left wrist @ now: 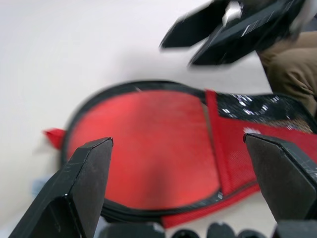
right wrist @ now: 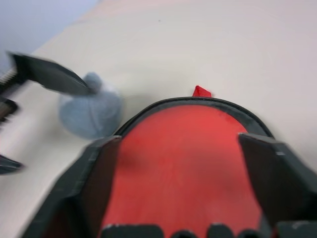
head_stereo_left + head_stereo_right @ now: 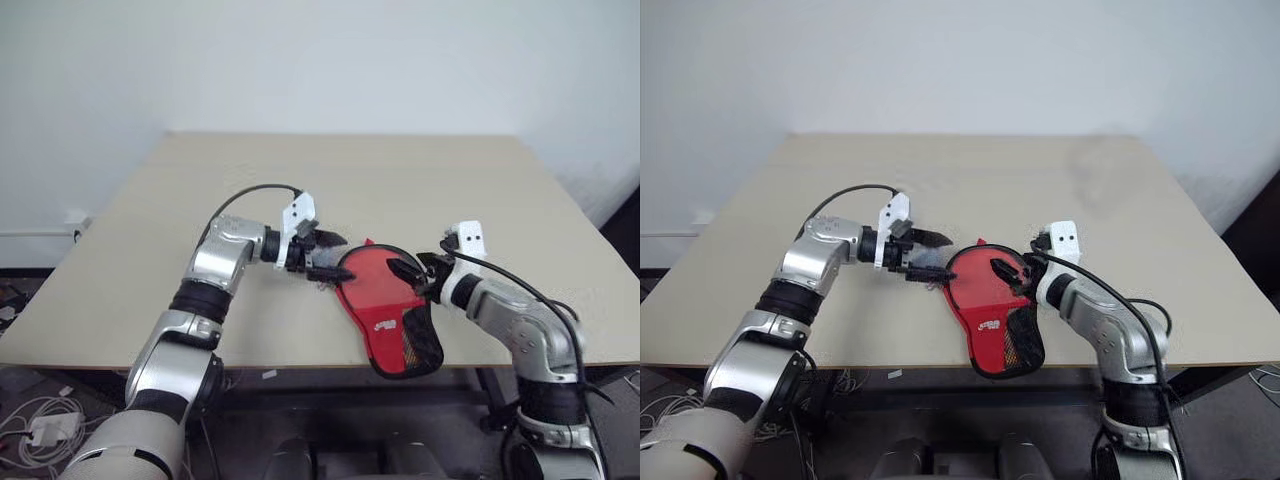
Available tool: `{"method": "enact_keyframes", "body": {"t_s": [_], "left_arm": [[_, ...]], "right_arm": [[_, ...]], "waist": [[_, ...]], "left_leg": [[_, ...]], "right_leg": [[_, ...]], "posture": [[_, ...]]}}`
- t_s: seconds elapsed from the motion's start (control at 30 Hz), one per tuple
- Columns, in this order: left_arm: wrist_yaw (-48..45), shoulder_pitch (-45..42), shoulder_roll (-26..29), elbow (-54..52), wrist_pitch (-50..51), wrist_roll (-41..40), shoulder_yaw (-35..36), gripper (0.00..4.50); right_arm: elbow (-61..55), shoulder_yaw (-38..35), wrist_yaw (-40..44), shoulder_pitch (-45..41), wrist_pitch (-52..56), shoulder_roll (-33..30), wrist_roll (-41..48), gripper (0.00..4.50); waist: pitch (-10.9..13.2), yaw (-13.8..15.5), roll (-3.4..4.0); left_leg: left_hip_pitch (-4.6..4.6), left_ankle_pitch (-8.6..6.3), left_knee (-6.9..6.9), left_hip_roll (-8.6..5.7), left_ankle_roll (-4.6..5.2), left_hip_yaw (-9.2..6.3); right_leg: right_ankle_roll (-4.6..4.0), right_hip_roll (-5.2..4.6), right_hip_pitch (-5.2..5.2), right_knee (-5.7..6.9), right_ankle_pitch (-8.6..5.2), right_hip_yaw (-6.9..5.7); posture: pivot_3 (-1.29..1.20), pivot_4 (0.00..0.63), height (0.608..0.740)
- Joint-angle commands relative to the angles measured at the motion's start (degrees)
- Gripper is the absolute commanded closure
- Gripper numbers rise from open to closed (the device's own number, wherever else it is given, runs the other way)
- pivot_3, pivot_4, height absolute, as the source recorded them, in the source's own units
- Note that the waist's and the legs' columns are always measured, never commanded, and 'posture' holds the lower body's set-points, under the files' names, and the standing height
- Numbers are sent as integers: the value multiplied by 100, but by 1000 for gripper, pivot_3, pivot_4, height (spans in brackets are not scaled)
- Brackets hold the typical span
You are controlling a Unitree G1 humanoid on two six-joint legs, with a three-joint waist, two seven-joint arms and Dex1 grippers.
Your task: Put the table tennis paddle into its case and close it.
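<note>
The case (image 3: 385, 310) lies flat on the table (image 3: 400, 170) near the front edge, red side up. Its black mesh end (image 3: 420, 345) hangs past that edge, and a black zip rim runs round its round end. My left gripper (image 3: 338, 256) hovers open at the round end's left side. The left wrist view looks between its fingers onto the case (image 1: 148, 144). My right gripper (image 3: 410, 275) is open over the case's right side, and the right wrist view shows the red face (image 2: 183, 163) between its fingers. The paddle is hidden.
A small pale grey domed lump (image 2: 91, 111) sits on the table just left of the case's round end, under the left gripper's fingers. The beige tabletop stretches bare behind both arms. Cables (image 3: 40, 425) lie on the floor at the lower left.
</note>
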Motion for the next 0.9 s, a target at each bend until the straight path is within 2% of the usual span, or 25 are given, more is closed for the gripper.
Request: {"method": "enact_keyframes", "body": {"t_s": [0.03, 0.3, 0.53, 0.73, 0.9], "left_arm": [[66, -401, 144, 223, 81, -104, 288, 0], [460, -988, 329, 1376, -602, 288, 350, 0], [954, -1151, 196, 2518, -1072, 788, 209, 0], [1274, -977, 55, 3026, -1185, 1096, 190, 0], [1447, -1000, -149, 3443, -663, 1275, 171, 0]], "right_arm": [[359, 182, 86, -217, -502, 161, -189, 33], [1071, 699, 82, -330, -942, 284, -751, 33], [1153, 969, 78, -186, -1026, 281, -1049, 33], [1114, 986, 44, -78, -1065, 349, -1129, 33], [1108, 946, 50, -82, -1019, 356, -1104, 33]], "waist": [[1, -3, 2], [3, -18, 4], [3, -32, 4], [2, -35, 2], [1, -34, 0]], "left_leg": [[-1, 0, -1, 0, 0, 0], [-2, 0, 9, 0, 0, -2], [-3, 0, 6, -1, 0, -3], [-2, 0, 7, -1, 0, -4], [-1, 0, 10, -1, 0, -5]], "right_leg": [[0, 0, -1, 0, 0, 1], [0, 0, 0, 4, 1, -1], [0, 1, 0, 4, 1, -1], [0, 1, 2, 5, 1, -1], [0, 1, 6, 6, 1, -3]], "posture": [[0, 0, 740], [0, 0, 740], [0, 0, 740], [0, 0, 740], [0, 0, 740]]}}
